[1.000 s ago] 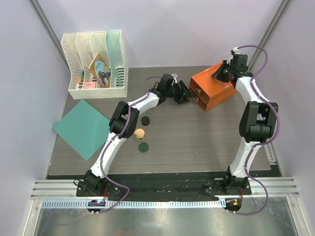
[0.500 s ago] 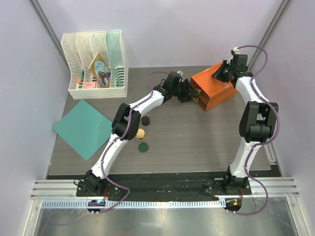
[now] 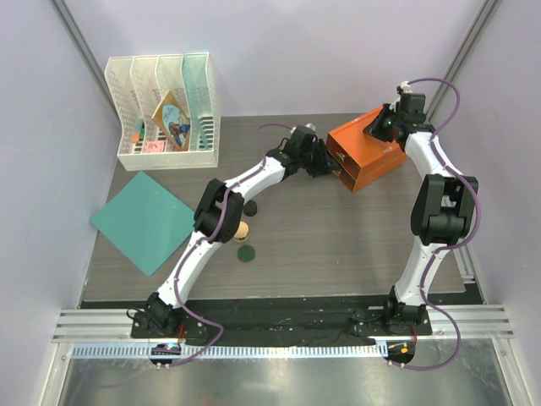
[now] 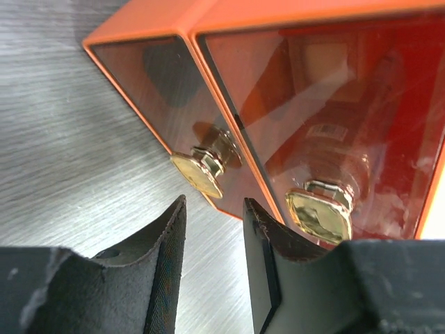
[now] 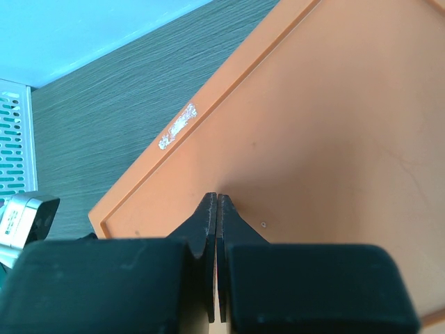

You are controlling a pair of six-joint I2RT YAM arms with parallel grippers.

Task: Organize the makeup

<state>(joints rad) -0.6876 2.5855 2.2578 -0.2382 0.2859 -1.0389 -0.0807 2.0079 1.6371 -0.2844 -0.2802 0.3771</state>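
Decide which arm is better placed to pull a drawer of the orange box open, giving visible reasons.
Left. The left hand is open, facing a drawer knob closely; the right hand is shut above the box top, away from knobs.

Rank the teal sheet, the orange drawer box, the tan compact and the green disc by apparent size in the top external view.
Largest: teal sheet.
Next: orange drawer box, its edges partly covered by the arms.
Smallest: tan compact and green disc, which look about alike, too close to rank.
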